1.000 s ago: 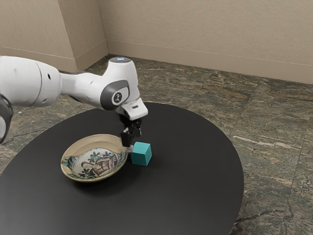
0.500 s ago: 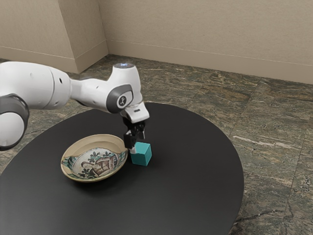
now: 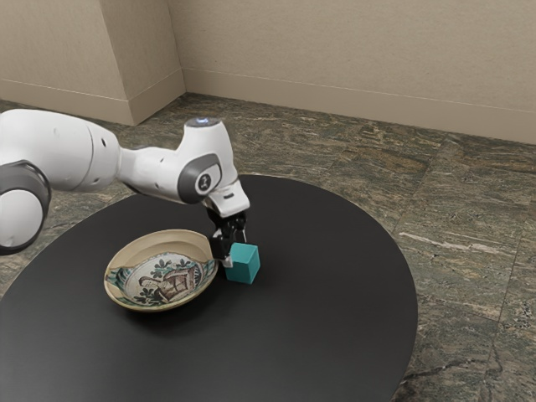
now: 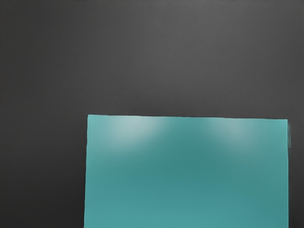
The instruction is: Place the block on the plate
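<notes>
The black gripper (image 3: 235, 250) is down at the teal block (image 3: 243, 265), its fingers open and spread around it. One fingertip stands low beside the block's face toward the plate; the other is partly hidden behind the block. Whether either touches it is unclear. The block rests on the table just beyond the rim of the patterned plate (image 3: 132, 255), toward the exterior view's right. In the wrist view the block (image 4: 186, 175) lies close under the hand, flat side up and nearly square to the camera.
The round black table (image 3: 327, 310) carries both things, and its dark top (image 4: 152, 57) surrounds the block in the wrist view. The plate's raised rim is close beside the gripper. Stone floor (image 3: 469, 226) and a beige wall (image 3: 352, 50) lie beyond the table.
My hand has come down and a little toward the exterior view's right, bringing the fingers lower around the block. In the last half second it shifted slightly back left. The plate has stayed put.
</notes>
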### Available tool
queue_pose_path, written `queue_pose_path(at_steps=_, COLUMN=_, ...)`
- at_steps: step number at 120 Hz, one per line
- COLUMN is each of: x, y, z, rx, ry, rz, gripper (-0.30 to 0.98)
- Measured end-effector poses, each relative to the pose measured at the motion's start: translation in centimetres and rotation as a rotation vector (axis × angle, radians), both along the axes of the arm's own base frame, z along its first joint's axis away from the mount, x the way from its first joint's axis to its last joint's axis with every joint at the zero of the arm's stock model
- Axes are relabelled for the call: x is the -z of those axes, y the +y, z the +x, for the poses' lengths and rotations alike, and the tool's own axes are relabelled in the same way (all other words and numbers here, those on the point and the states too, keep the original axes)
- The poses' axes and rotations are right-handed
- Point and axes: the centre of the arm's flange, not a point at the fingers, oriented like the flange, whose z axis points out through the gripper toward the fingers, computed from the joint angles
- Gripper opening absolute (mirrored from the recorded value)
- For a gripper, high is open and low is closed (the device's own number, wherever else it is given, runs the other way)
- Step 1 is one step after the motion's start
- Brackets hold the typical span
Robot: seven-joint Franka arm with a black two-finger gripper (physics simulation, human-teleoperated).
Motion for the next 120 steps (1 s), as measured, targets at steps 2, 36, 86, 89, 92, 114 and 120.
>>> queue_pose_path(at_steps=2, x=0.0, y=0.0, z=0.0, rx=0.0, ry=-0.001, rz=0.0, gripper=0.61)
queue_pose_path(at_steps=36, x=0.8, y=0.3, z=-0.1, rx=-0.001, ry=-0.015, rz=-0.007, gripper=0.52)
queue_pose_path(at_steps=86, x=0.6, y=0.4, z=0.0, rx=-0.008, ry=-0.031, rz=-0.017, gripper=0.39)
queue_pose_path(at_steps=89, x=0.5, y=0.4, z=0.0, rx=-0.008, ry=-0.033, rz=-0.017, gripper=0.39)
queue_pose_path(at_steps=92, x=0.4, y=0.4, z=0.0, rx=-0.008, ry=-0.036, rz=-0.017, gripper=0.39)
queue_pose_path(at_steps=114, x=-1.7, y=0.4, z=-0.3, rx=-0.013, ry=-0.061, rz=-0.013, gripper=0.38)
queue_pose_path(at_steps=120, x=-2.9, y=0.5, z=-0.7, rx=-0.015, ry=-0.073, rz=-0.011, gripper=0.38)
